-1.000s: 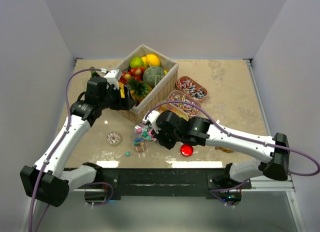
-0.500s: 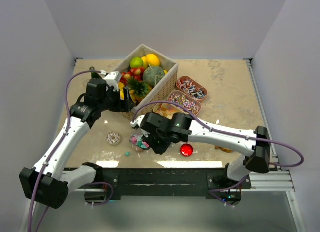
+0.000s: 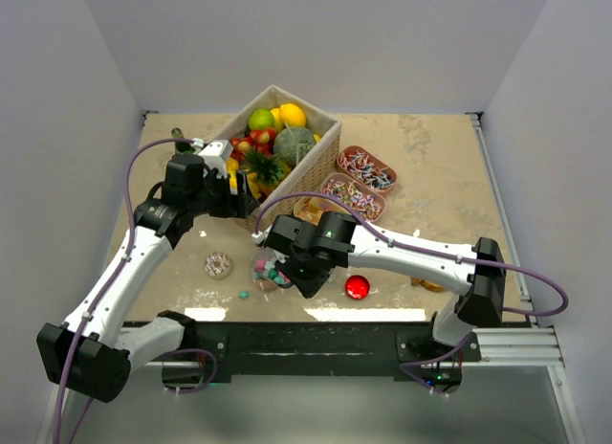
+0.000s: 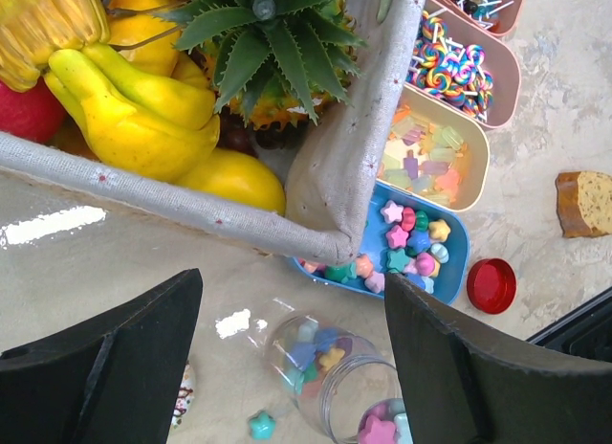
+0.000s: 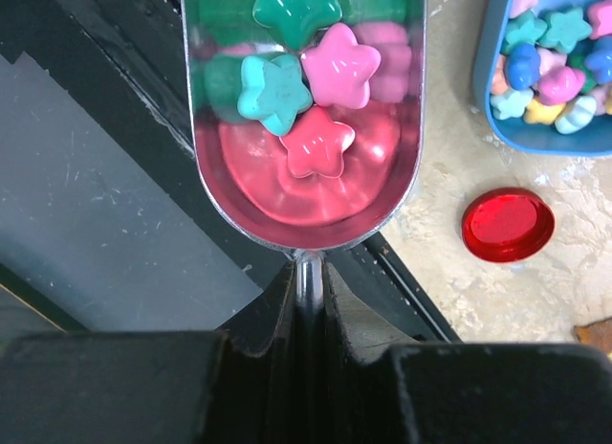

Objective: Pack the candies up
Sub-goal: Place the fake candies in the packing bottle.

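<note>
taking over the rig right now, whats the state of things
Left gripper: open, holding nothing, above the jar by the basket.
Right gripper: shut on the handle of the scoop, which holds a few star candies and is close to the jar.
Done: the jar has some candies in it. Its red lid lies off on the table.
Left: tip this scoop into the jar, scoop more from the blue tray, pick up the teal candy on the table beside the jar, then probably fit the lid.
</note>
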Tool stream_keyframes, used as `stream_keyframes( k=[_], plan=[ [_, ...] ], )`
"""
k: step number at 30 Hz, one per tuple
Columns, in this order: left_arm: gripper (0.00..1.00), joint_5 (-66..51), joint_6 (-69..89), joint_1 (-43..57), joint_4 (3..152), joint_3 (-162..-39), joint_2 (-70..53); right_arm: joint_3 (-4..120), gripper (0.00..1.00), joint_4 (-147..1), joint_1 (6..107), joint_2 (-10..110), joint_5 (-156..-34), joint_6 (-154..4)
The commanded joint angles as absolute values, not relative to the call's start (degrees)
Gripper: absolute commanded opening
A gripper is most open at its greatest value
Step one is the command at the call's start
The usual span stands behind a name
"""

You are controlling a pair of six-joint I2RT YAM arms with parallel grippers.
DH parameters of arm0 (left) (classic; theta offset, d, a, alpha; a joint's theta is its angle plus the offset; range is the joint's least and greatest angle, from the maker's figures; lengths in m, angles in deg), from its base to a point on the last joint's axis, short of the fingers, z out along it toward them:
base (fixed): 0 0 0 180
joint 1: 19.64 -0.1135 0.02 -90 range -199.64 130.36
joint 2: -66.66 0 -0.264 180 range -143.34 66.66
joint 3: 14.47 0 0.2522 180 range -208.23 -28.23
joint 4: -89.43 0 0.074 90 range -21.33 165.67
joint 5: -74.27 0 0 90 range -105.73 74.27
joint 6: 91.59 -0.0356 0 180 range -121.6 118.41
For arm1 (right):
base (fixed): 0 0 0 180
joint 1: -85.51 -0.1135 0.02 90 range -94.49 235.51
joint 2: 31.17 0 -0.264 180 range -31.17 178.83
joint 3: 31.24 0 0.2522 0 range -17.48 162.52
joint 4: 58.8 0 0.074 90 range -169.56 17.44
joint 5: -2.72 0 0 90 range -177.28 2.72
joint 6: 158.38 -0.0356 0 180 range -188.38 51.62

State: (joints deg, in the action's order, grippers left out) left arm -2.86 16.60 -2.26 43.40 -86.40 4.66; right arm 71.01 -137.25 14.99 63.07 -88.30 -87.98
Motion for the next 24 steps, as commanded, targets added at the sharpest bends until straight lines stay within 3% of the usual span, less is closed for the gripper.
stream_keyframes(
  k=[1,24],
  plan=[
    [0.82,-2.54,15.1,-2.15,45.52,-86.15,5.4,74.98,0.0,-140.94,15.9,62.87,-89.39,-88.77],
    [0.82,-2.63,16.16,-2.15,47.02,-84.39,5.49,86.49,0.0,-153.5,18.8,69.38,-94.14,-86.31]
  ],
)
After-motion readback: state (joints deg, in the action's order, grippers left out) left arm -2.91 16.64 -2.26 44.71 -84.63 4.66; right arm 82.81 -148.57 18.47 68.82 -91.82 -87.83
